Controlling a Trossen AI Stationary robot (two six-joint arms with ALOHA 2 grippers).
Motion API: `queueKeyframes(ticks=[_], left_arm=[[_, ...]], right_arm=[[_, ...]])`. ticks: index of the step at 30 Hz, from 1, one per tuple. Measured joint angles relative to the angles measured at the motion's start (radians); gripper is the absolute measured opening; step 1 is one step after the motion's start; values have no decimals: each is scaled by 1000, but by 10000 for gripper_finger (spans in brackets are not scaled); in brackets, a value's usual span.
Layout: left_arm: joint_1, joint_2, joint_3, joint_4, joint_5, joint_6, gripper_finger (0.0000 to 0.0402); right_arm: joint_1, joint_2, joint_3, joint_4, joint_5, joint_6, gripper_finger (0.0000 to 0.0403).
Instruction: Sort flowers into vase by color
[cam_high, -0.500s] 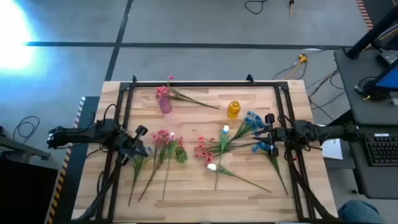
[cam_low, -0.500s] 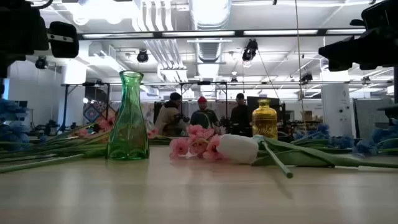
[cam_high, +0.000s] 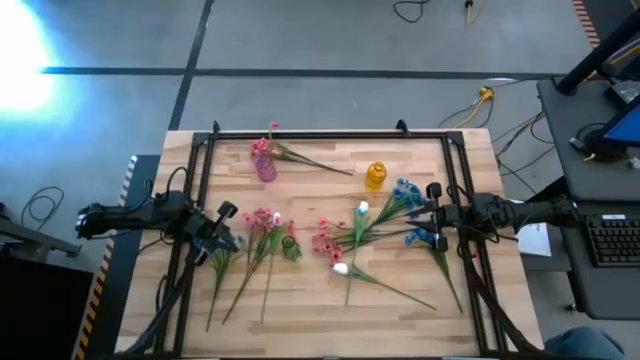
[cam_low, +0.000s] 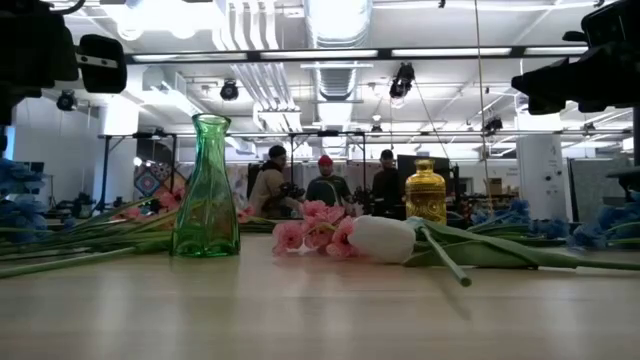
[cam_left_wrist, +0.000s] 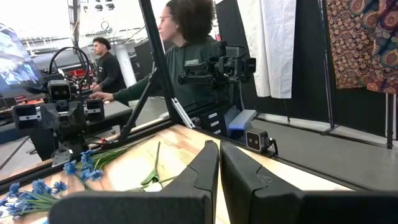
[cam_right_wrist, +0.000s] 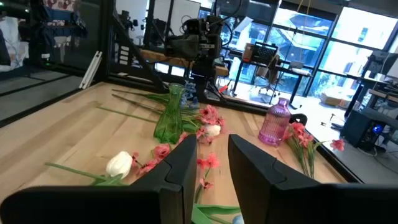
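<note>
The flowers (cam_high: 345, 245) lie loose across the middle of the bench (cam_high: 310, 310), none yet lifted. Three groups are visible in the high view. The blue sprigs (cam_high: 405, 192) lie mostly on the right side, with stems running inward toward centre or toward the near edge, and another lies at the left under the left claw. The pink sprigs (cam_high: 262, 222) lie left of centre, with stems trailing toward the near edge. A mixed pink and white cluster (cam_high: 335, 252) lies between the two.

The pink vase (cam_high: 265, 166) is empty, with a pink sprig lying beside it. The yellow vase (cam_high: 375, 176) and the green vase (cam_high: 290, 248) appear empty.

The right claw (cam_high: 436, 212) hangs just beside the blue blossoms and is the nearer arm for that group. Its fingers stand slightly apart with nothing between them. The inward blue stems run roughly in line with this arm's reach, so the wrist would probably need turning for the fingers to close across a stem.

The left claw (cam_high: 226, 228) hangs just beside the pink sprigs, fingers pressed together and empty.
</note>
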Motion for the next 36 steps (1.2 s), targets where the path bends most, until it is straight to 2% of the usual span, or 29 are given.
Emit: queueKeyframes(ticks=[15, 30, 36], left_arm=[[0, 0, 0, 0, 0, 0, 0], [0, 0, 0, 0, 0, 0, 0], [0, 0, 0, 0, 0, 0, 0]], right_arm=[[0, 0, 0, 0, 0, 0, 68], [0, 0, 0, 0, 0, 0, 86], [0, 0, 0, 0, 0, 0, 81]])
